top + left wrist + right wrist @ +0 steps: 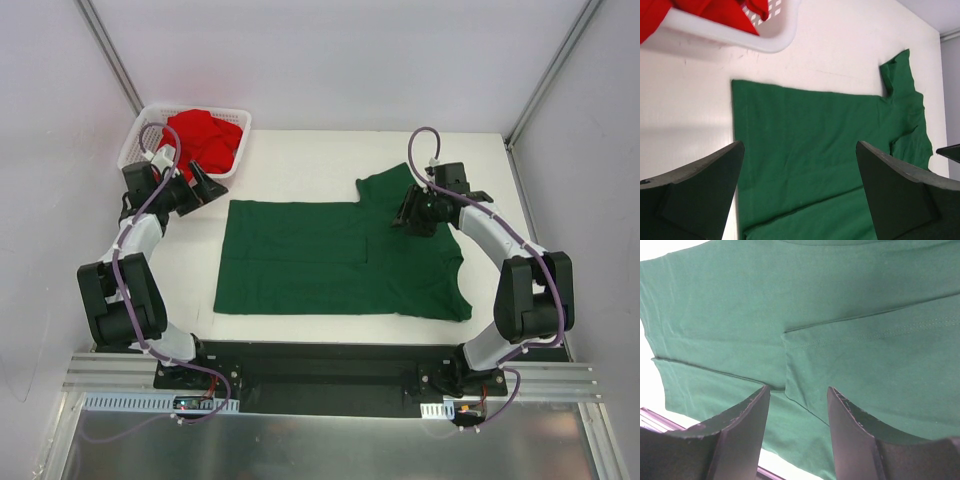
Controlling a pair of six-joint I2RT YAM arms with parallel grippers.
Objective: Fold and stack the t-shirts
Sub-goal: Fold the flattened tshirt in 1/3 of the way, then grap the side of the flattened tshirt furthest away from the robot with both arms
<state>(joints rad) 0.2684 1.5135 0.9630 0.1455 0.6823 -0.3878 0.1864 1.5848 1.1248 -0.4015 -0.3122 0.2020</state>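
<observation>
Cloth of the green t-shirt (340, 260) is spread flat across the middle of the table (300, 160), smoothed out so folds can be made cleanly. One hemmed flap is already laid over the body on the right side, seen clearly in the right wrist view. The far sleeve sticks out toward the back edge, so the fold is judged only partly done. The right gripper (413, 222) is held low over that upper right part, near the sleeve. Its jaws are set at a middling gap with nothing between them, probably lined up to pinch the sleeve or flap edge next. The left gripper (205, 187) is held off the shirt's far left corner, just beside the basket (135, 145). Its jaws are spread wide and empty, likely kept clear of the cloth or readied for that corner. The red t-shirt (200, 135) is bunched in a heap inside the basket, untouched, so stacking is not yet started. The green fabric looks thin, soft and lightly creased.
</observation>
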